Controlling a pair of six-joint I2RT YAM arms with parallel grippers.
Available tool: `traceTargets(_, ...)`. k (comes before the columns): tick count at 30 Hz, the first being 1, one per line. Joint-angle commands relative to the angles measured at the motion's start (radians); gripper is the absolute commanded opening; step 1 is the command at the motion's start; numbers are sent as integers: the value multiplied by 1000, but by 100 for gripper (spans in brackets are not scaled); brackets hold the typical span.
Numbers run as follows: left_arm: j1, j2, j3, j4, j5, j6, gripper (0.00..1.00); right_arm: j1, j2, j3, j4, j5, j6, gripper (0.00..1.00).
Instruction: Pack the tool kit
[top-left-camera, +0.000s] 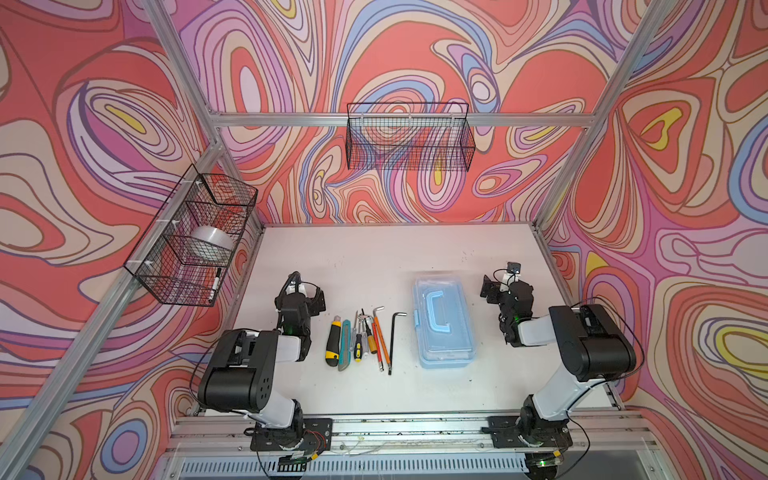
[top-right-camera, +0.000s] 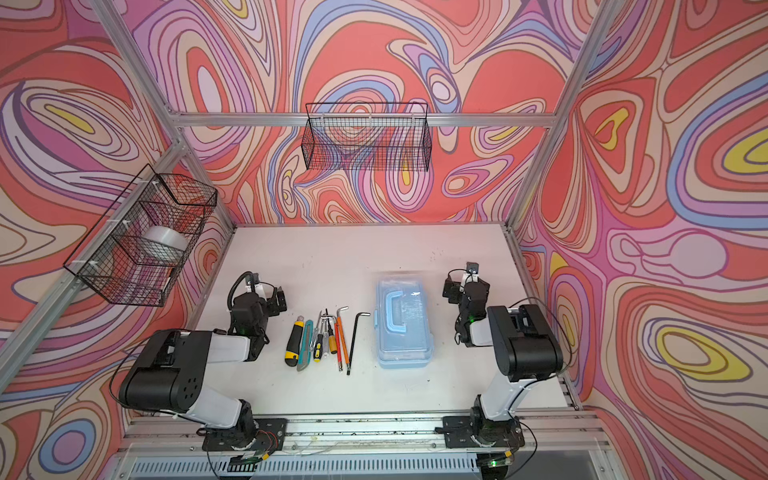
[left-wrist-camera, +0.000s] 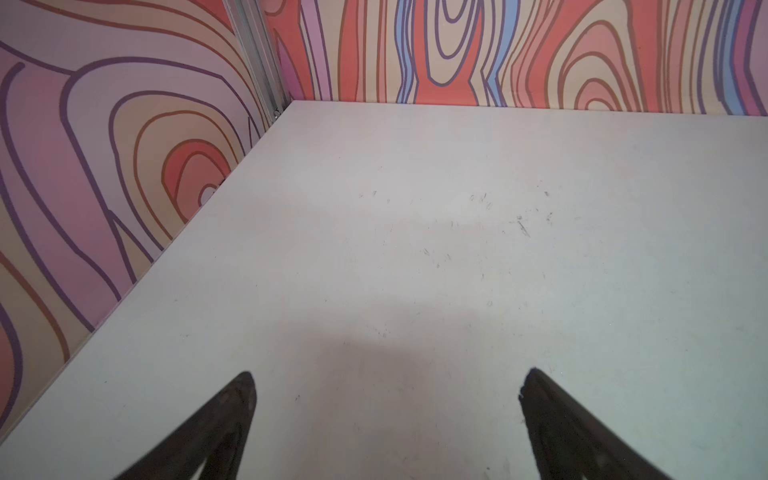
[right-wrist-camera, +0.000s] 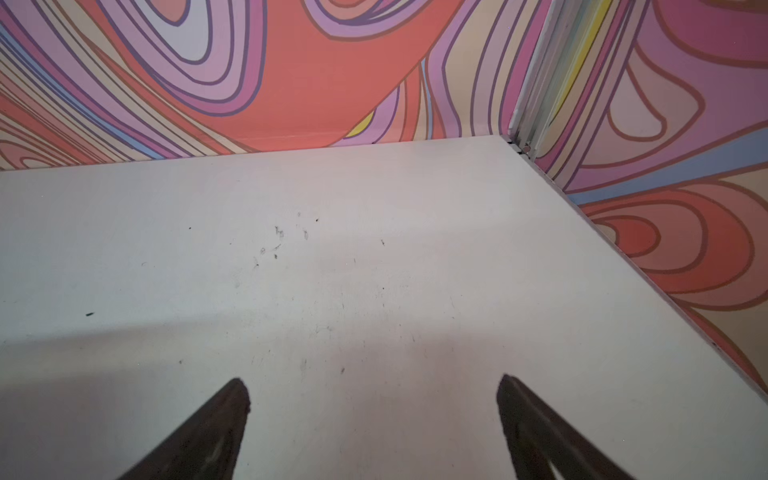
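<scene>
The left gripper (left-wrist-camera: 386, 380) and the right gripper (right-wrist-camera: 374, 384) both stand spread wide and empty over bare table (left-wrist-camera: 457, 249), each well apart from the work. Between the arms the case (top-left-camera: 442, 322) sits with its clear lid down. On the left arm's side of it, the knives (top-left-camera: 333, 347), screwdrivers (top-left-camera: 358, 351) and hex keys (top-left-camera: 392, 343) lie in a tight row, several touching. A one-sided pull at the lid could slide or tip the light case, and pinching one thin tool could drag its neighbours or slip off a flat-lying key.
</scene>
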Motion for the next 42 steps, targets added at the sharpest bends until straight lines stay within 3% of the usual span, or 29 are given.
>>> traceTargets(1, -10, 6, 7, 13, -12, 13, 100, -6, -7, -5, 15, -3, 2, 98)
traceTargets(37, -22, 8, 11, 13, -24, 29, 100, -5, -10, -10, 21, 7, -1, 98)
traceTargets(39, -36, -31, 26, -51, -51, 34, 100, 11, -34, 1, -8, 83, 2, 98)
traceTargets(42, -68, -128, 59, -174, -122, 57, 100, 69, -142, 118, -287, 289, 5, 99)
